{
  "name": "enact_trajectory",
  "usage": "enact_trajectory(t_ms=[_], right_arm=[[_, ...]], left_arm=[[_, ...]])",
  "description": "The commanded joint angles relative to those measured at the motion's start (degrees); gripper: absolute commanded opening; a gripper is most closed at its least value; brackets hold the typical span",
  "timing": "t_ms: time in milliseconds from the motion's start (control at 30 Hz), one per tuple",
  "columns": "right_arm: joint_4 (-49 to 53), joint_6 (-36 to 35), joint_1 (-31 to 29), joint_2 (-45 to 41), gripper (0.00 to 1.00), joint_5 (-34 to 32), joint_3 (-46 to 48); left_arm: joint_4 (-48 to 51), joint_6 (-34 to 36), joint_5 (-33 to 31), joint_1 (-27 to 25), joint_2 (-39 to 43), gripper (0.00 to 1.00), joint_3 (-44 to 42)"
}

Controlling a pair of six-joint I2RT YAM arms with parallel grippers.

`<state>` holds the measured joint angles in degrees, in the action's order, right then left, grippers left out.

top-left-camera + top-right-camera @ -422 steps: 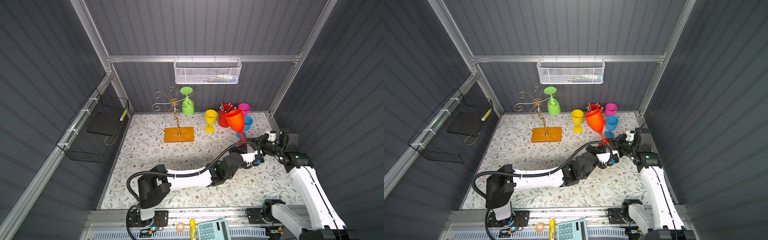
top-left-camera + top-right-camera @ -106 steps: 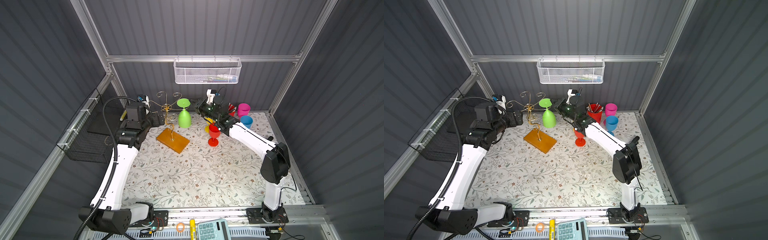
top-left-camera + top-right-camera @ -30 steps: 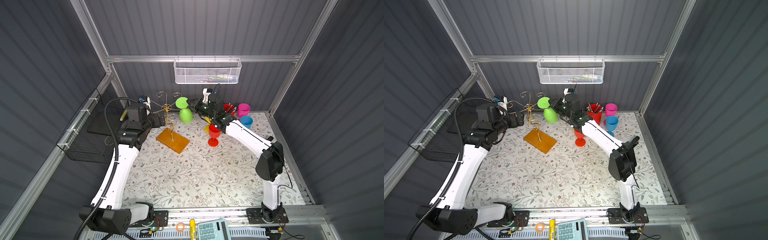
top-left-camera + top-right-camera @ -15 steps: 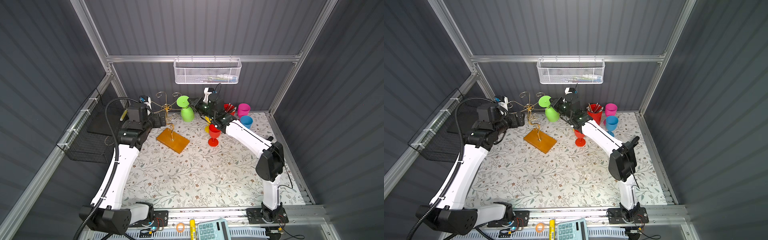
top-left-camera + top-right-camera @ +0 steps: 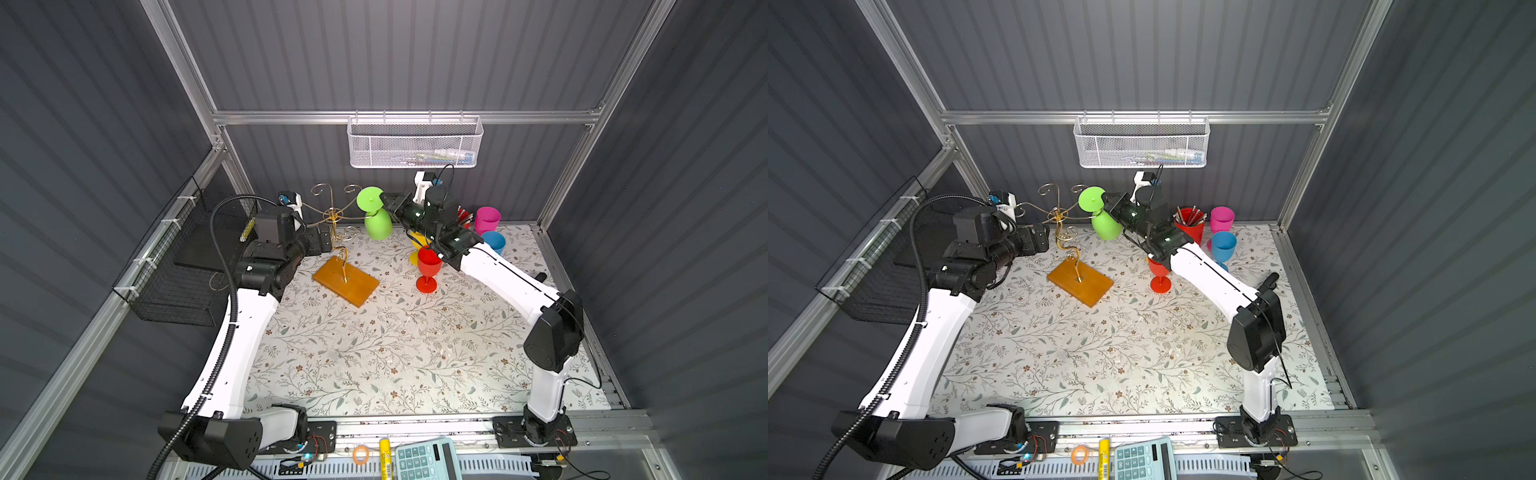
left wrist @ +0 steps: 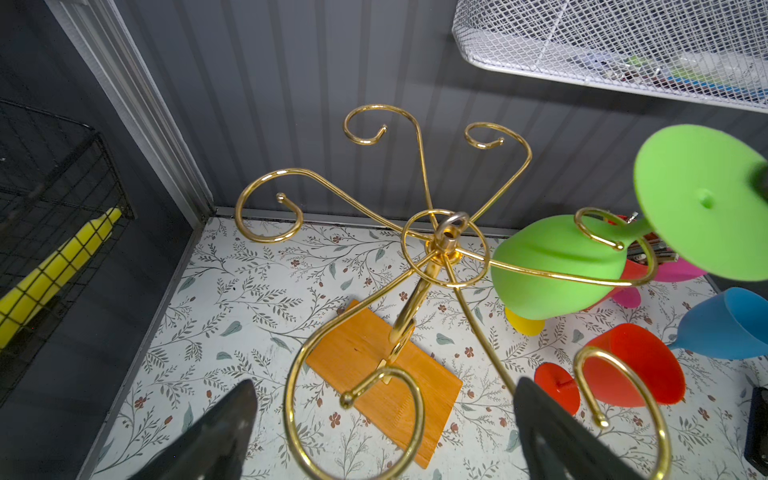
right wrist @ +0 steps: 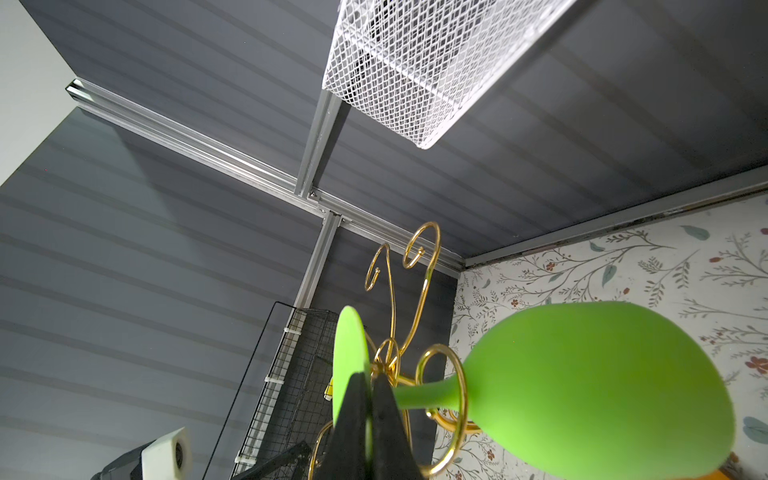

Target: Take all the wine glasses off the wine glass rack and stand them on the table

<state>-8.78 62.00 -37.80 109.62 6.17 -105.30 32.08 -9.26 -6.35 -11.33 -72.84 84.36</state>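
The green wine glass (image 5: 378, 224) (image 5: 1106, 227) hangs upside down and tilted on the wine glass rack (image 5: 347, 281) (image 5: 1079, 283), a gold wire stand on an orange wooden base. Its stem still passes through a scroll ring in the right wrist view, where the wine glass (image 7: 594, 395) fills the lower corner. My right gripper (image 5: 384, 200) (image 5: 1106, 200) (image 7: 369, 380) is shut on the rim of the glass's flat foot. My left gripper (image 5: 322, 241) (image 5: 1037, 241) (image 6: 384, 395) is open at the rack's left side, with a scroll loop of the rack (image 6: 446, 237) between its fingers.
A red glass (image 5: 428, 266) stands right of the rack, with a yellow glass (image 5: 417, 241) half hidden behind my right arm. Blue (image 5: 493, 241) and pink (image 5: 487, 218) glasses and a red pencil cup (image 5: 1190, 224) line the back. A white mesh basket (image 5: 415, 143) hangs overhead.
Over the last second my right gripper has carried the glass's foot slightly right and up, keeping the glass tilted. The left arm and the rack have hardly moved in that second.
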Motion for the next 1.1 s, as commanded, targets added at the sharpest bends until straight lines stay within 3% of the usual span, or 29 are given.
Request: enact_trajectory(t_ms=[0, 400, 1067], right_arm=[[-1.95, -1.01, -0.31, -2.15, 0.02, -0.46, 1.21], [-0.9, -1.09, -2.53, -0.96, 0.01, 0.36, 0.13], [3.5, -1.92, -3.59, 6.89, 0.0, 0.95, -11.65]], left_arm=[[0.01, 0.56, 0.02, -0.44, 0.57, 0.96, -0.53], [-0.08, 0.47, 0.29, -0.54, 0.59, 0.96, -0.53], [0.09, 1.08, -0.24, -1.06, 0.72, 0.96, -0.53]])
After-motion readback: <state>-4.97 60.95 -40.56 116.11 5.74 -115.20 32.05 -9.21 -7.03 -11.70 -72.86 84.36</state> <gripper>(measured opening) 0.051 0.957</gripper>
